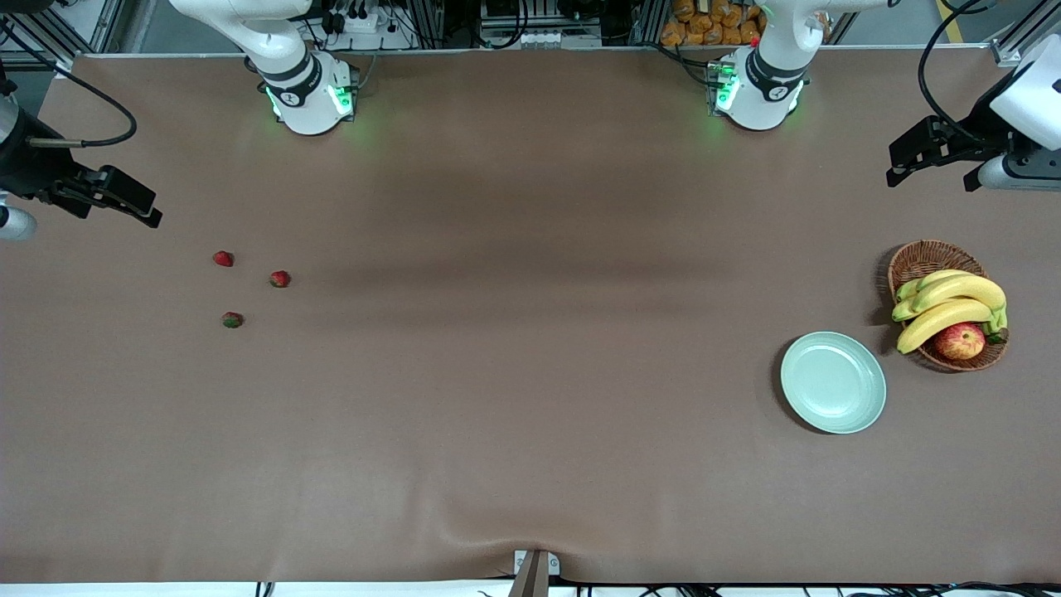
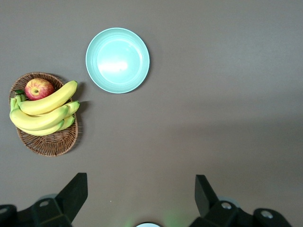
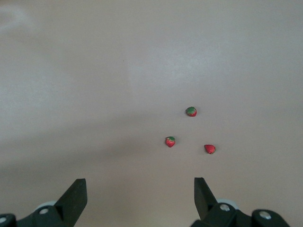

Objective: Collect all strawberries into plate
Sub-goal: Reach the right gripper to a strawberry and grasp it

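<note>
Three small red strawberries lie apart from one another on the brown table toward the right arm's end: one (image 1: 223,259), a second (image 1: 280,279), and a third (image 1: 232,319) nearest the front camera. The right wrist view shows them too (image 3: 191,111) (image 3: 170,141) (image 3: 209,149). The pale mint-green plate (image 1: 833,382) (image 2: 117,60) sits empty toward the left arm's end. My right gripper (image 1: 137,203) (image 3: 140,184) hangs open over bare table near the strawberries, holding nothing. My left gripper (image 1: 928,178) (image 2: 141,182) hangs open over bare table near the basket, also holding nothing.
A brown wicker basket (image 1: 928,253) (image 2: 49,144) stands beside the plate, farther from the front camera, holding a bunch of bananas (image 1: 949,303) and a red-yellow apple (image 1: 960,341). Wide bare tabletop separates the strawberries from the plate.
</note>
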`<state>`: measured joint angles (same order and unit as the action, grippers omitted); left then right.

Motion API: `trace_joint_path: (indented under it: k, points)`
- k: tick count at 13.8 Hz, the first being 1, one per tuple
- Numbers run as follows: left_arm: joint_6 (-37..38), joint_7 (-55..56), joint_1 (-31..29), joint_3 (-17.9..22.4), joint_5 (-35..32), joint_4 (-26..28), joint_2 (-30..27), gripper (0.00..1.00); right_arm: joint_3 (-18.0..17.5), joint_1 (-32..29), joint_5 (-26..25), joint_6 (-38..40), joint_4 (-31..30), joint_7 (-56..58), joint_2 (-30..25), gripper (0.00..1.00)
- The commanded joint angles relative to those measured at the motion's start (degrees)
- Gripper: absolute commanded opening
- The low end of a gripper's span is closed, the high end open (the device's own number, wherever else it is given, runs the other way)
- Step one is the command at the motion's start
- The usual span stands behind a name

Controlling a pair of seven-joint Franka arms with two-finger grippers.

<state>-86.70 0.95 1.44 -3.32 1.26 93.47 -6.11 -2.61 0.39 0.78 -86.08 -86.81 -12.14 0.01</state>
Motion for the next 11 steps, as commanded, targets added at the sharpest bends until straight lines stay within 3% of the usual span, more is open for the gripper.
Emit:
trace_joint_path:
  k: [1, 11]
  points:
    - [0.83, -1.30, -0.12, -0.19, -1.17, -0.57, -0.04, 1.00, 0.15, 0.05, -0.43, -0.32, -1.17, 0.10, -1.06, 1.00]
    - [0.83, -1.21, -0.03, -0.19, -1.09, -0.75, 0.40, 1.00, 0.24, -0.74, -0.69, 0.03, -1.25, 0.01, 0.25, 1.00]
